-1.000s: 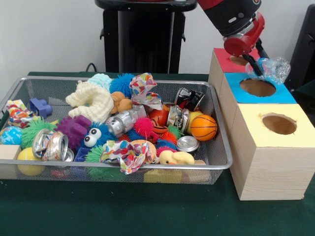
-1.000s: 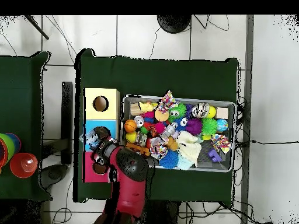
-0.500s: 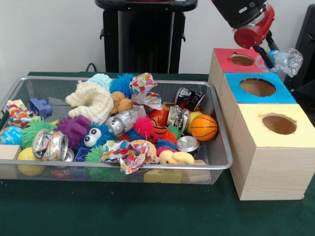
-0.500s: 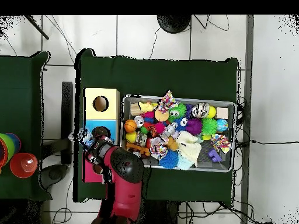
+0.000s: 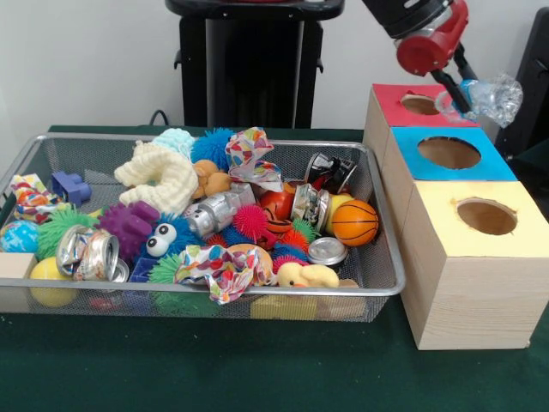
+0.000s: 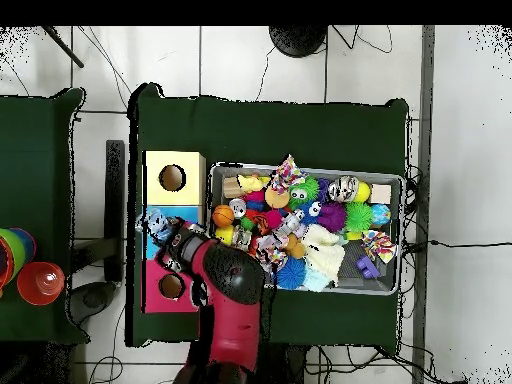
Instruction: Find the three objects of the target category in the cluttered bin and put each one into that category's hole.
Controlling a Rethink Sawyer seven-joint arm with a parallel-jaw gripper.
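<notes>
My claw point(image 5: 457, 89) clenched on crumpled clear bottle point(image 5: 491, 97), held aloft over far edge of red box point(image 5: 396, 110) and blue box point(image 5: 448, 153). Bottle likely light, thin, springy, slick; grip at crushed fold seems safest.

Off-task stuff I see: dark green cloth point(image 5: 257, 378) covers my table. White wall point(image 5: 86, 60) behind, thin black cable point(image 5: 159, 115) against it. From overhead: white tiled floor point(image 6: 250, 60) with loose black cables point(image 6: 352, 42), a second green-covered table point(image 6: 40, 180) at left, well apart. On it, a nested stack of coloured plastic cups point(image 6: 12, 255) just beside a red plastic cup point(image 6: 40, 283).
</notes>
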